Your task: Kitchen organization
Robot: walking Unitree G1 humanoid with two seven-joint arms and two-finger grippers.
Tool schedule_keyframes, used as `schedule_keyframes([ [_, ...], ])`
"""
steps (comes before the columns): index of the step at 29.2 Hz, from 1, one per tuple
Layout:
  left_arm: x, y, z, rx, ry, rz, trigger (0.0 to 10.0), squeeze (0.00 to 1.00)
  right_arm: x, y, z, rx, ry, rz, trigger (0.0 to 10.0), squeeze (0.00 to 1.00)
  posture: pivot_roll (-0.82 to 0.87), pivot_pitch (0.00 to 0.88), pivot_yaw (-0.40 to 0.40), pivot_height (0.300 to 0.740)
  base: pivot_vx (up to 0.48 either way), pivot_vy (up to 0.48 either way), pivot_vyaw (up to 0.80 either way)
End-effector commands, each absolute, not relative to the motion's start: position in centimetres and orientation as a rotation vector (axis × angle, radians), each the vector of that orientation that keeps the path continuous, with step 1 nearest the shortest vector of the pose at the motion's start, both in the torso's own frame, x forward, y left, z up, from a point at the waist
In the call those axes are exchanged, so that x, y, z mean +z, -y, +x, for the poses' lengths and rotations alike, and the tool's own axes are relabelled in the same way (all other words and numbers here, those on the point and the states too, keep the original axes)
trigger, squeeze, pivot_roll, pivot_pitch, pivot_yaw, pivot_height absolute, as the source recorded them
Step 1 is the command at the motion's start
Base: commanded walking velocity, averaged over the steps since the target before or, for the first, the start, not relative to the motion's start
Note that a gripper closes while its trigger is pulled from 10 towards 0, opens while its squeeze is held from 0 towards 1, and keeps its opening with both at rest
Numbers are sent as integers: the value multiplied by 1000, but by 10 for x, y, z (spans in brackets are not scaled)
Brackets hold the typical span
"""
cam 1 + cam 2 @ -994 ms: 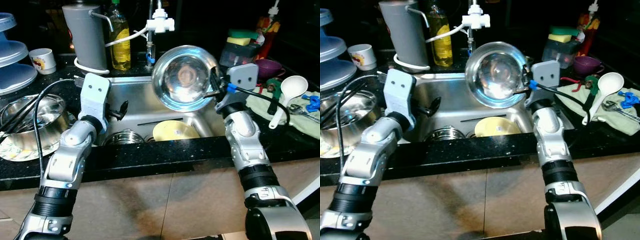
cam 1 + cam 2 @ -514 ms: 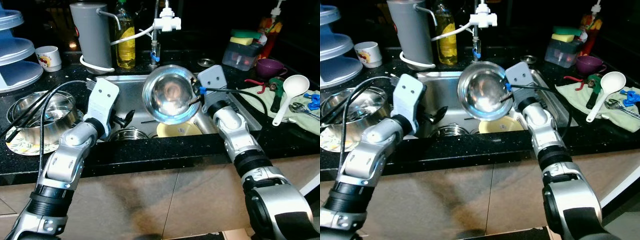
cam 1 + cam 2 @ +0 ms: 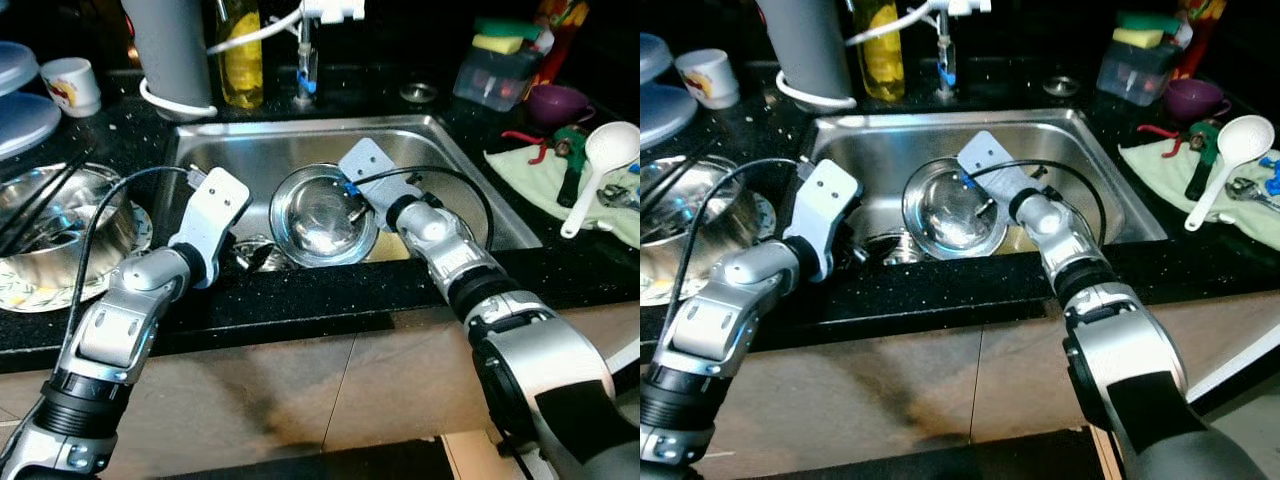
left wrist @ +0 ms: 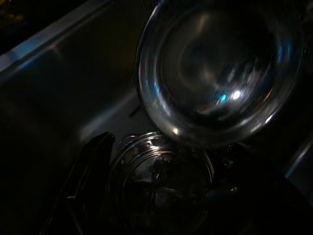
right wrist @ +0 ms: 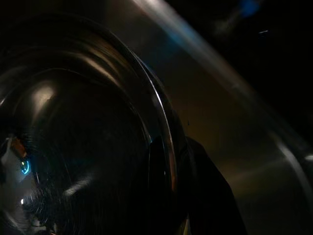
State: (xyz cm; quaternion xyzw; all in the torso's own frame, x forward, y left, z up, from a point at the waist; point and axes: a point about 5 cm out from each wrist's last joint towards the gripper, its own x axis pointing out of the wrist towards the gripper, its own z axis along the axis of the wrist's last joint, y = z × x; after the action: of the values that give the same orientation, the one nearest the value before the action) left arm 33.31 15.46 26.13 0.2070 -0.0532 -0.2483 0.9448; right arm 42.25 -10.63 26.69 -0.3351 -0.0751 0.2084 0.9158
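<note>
Steel bowl (image 3: pixel 322 214) sits low inside the sink (image 3: pixel 250 150), tilted, its hollow facing the camera, above a yellow plate (image 3: pixel 388 247). Right gripper (image 3: pixel 352 204) is clamped on the bowl's rim, one black finger (image 5: pixel 159 181) inside the wall and one outside (clear in the right wrist view). Left gripper (image 3: pixel 240 258) hangs in the sink beside the bowl, over a small steel pot (image 4: pixel 161 183); fingers apart, holding nothing. On the counter: white ladle (image 3: pixel 598 160) on green cloth (image 3: pixel 535 170), white cup (image 3: pixel 70 85).

Black counter (image 3: pixel 300 290) w/ cup (image 3: pixel 72 84), ladle (image 3: pixel 600 165), cloth (image 3: pixel 545 175).
</note>
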Motion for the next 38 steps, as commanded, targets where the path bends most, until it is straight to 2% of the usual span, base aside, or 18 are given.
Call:
schedule_keyframes([
  [1,256,-152,330,-550,72,425,10000,0,271,101,423,455,143,-709,10000,0,108,269,-28,740,0,0,0],
  [15,258,-146,328,-623,48,420,10000,0,245,84,418,647,-41,-761,10000,0,115,275,-16,740,0,0,0],
  [22,257,-147,330,-620,43,429,10000,0,241,86,418,648,-69,-782,10000,0,109,268,-16,740,0,0,0],
  [23,258,-147,329,-620,43,430,10000,0,240,85,418,649,-72,-780,10000,43,108,264,-15,740,0,0,0],
  [25,258,-147,329,-620,42,431,10000,0,239,85,417,652,-74,-777,10000,43,108,262,-15,740,0,0,0],
  [26,257,-146,329,-620,42,433,10000,0,239,85,417,654,-74,-776,10000,192,107,261,-15,740,0,0,0],
  [29,257,-145,330,-619,42,436,10000,0,237,85,417,662,-82,-772,10000,220,106,256,-13,740,0,0,0],
  [30,257,-145,330,-621,43,434,10000,0,236,85,417,662,-85,-771,10000,682,105,253,-13,740,0,0,0],
  [31,257,-145,330,-621,44,435,10000,0,236,86,417,660,-85,-772,10000,737,101,248,-10,740,0,0,0],
  [34,257,-144,331,-621,45,436,10000,0,236,86,417,654,-83,-773,10000,725,97,241,-9,740,0,0,0],
  [35,257,-144,331,-621,48,437,10000,0,238,86,417,646,-75,-778,10000,341,97,241,-9,740,0,0,0],
  [37,257,-144,331,-621,50,437,10000,0,239,86,418,641,-69,-781,10000,341,97,241,-9,740,0,0,0],
  [38,258,-144,332,-622,53,437,10000,0,241,87,418,635,-60,-780,10000,0,90,228,-4,740,0,0,0],
])
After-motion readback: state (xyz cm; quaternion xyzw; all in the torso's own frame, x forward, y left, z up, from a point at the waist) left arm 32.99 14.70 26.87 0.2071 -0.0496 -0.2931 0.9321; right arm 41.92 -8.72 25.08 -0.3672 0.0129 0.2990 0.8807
